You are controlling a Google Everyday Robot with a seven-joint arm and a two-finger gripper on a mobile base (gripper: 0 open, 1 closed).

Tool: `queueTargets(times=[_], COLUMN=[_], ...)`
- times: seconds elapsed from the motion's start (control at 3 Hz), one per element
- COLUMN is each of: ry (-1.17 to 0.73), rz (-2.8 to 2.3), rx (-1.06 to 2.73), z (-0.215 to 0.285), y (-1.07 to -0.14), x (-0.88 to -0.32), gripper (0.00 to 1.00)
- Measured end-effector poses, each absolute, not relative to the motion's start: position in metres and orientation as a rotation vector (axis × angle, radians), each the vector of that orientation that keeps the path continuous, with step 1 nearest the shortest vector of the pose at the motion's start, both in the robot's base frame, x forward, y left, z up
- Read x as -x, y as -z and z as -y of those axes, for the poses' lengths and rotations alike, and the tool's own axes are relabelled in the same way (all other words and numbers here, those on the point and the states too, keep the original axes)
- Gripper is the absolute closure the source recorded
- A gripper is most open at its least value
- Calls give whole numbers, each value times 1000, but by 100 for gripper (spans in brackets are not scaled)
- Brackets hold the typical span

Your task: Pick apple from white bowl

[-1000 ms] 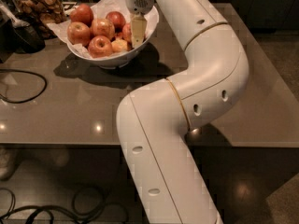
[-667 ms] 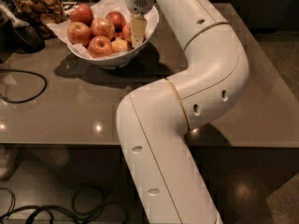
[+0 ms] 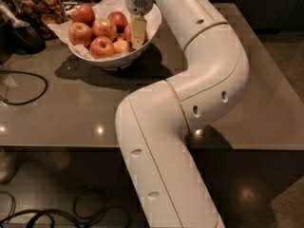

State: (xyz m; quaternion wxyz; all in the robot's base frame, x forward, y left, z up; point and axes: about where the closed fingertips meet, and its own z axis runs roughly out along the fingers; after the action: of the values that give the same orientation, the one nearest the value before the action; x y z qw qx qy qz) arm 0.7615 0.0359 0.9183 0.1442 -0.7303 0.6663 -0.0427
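The white bowl (image 3: 115, 61) stands at the back left of the table, lined with crinkled white paper (image 3: 105, 2). It holds several pinkish-red apples, among them one at the far left (image 3: 83, 14), one in the middle (image 3: 104, 28) and one at the front (image 3: 101, 47). A smaller, paler apple (image 3: 122, 45) lies at the front right. My gripper (image 3: 137, 32) points down into the right side of the bowl, just right of the pale apple. It hides most of a red apple (image 3: 127, 32) behind it. I see nothing lifted.
A clear jar of brown snacks (image 3: 40, 4) stands left of the bowl, with a black object (image 3: 26, 36) in front of it. A black cable (image 3: 28, 87) loops on the grey table (image 3: 71, 113). My white arm (image 3: 209, 75) crosses the table's middle and right.
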Motion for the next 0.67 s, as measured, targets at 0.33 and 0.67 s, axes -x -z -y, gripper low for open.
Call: queueTargets(times=[0.33, 0.67], ry=[125, 136], rz=[-1918, -1912], rx=[2110, 2113], z=[-37, -38], y=[-918, -920], x=[-762, -762], gripper=[29, 29])
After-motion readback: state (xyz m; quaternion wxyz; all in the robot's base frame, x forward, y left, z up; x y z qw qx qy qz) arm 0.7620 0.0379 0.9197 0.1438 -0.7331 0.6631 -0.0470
